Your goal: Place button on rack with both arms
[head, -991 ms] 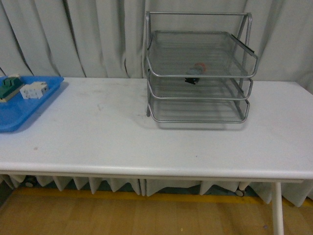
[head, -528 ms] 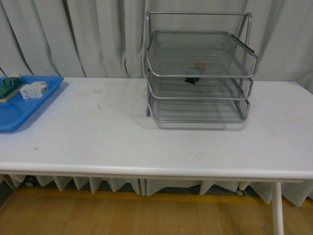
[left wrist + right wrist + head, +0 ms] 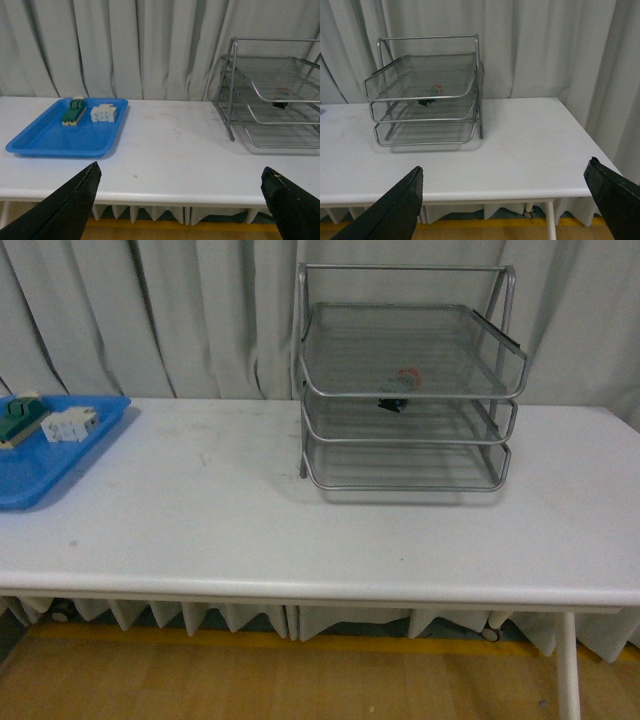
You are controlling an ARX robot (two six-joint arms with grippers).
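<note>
The silver wire-mesh rack (image 3: 405,472) stands on the white table at the back, right of the middle. The button (image 3: 392,403) lies inside the rack. Its red cap (image 3: 409,374) shows through the top tier's mesh and its black body shows just under that tier's front rim, seemingly on the middle tier. It also shows in the left wrist view (image 3: 280,104) and in the right wrist view (image 3: 425,101). My left gripper (image 3: 180,210) is open and empty, off the table's front edge. My right gripper (image 3: 502,210) is open and empty, also off the front edge. Neither arm shows in the front view.
A flat blue tray (image 3: 35,475) at the table's left end holds a green-and-cream switch block (image 3: 73,111) and a white breaker (image 3: 103,113). Grey curtains hang behind the table. A table leg (image 3: 550,220) stands at the right front.
</note>
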